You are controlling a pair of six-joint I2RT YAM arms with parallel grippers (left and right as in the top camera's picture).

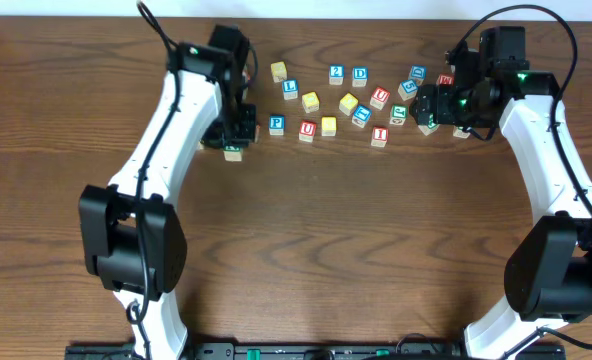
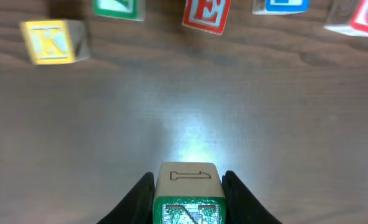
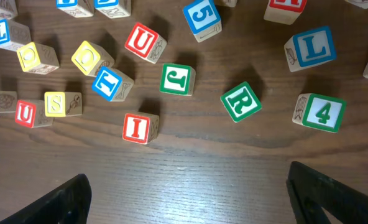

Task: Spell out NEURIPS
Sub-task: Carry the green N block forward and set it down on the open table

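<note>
- The left gripper is clamping a small wooden cube with a green letter N between its two black fingers. One pad is pressing on each opposite side face, and the green N face is turning up toward the wrist camera.
- From overhead, this held cube is appearing at the left end of the scattered cubes, just left of a light wooden cube with a blue P. It is hanging well above the dark wooden table.
- Bare table is lying straight ahead of the left fingers. A yellow cube with a K and a light cube with a red E are standing well beyond it.
- The held piece is a cube, so it has no long axis. Setting it down is likely calling only for a straight lowering onto that bare patch, with room beside it for six more letters.
- The right gripper is hovering over the right-hand cluster, its fingers spread wide and holding nothing.
- A light cube with a green R and a light cube with a red I are lying just ahead of the right fingers. The R cube is turned cornerwise to them. The right arm is the nearer one to both.
- Both arms are reaching forward from the near edge with elbows bent. The right wrist is pointing inward toward the cluster.
</note>
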